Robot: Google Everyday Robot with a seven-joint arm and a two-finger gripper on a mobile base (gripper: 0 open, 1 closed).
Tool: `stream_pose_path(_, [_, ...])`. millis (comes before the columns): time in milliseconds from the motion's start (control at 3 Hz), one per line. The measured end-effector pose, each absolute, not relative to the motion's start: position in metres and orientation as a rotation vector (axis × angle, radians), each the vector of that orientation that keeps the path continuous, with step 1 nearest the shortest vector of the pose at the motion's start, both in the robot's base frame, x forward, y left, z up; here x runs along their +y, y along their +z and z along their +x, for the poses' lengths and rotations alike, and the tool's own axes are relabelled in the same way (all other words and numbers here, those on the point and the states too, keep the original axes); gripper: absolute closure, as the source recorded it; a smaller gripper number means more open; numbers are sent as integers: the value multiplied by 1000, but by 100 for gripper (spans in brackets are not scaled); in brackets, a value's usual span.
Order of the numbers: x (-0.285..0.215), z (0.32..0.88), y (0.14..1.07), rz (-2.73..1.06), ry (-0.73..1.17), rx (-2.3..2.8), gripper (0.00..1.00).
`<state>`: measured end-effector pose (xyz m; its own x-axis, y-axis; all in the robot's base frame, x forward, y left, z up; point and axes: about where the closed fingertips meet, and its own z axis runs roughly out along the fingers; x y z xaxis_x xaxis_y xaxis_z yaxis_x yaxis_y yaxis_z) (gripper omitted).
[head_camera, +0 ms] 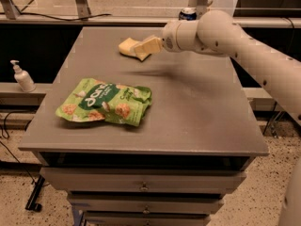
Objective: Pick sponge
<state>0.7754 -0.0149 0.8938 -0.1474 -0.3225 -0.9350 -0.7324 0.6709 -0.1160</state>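
Note:
The sponge (125,46) is a small pale yellow foam block lying on the grey table (202,107) near its far edge, left of centre. My gripper (142,50) comes in from the right on the white arm (221,34). It sits low over the sponge's right end and covers that part. I cannot tell whether it touches the sponge.
A green snack bag (106,101) lies at the front left of the table. A white pump bottle (22,77) stands on a ledge to the left. A can (188,13) stands on the table at the far edge. Drawers (141,187) are under the tabletop.

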Motion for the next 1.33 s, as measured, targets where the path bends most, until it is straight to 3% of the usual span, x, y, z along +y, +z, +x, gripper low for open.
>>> stream_pose_path(333, [-6,793,870,-821,469,1786,0])
stream_pose_path(667, [-4,798,851,-799,488,1826,18])
stream_pose_path(1333, [-2,788,826,-808,503,1884,65])
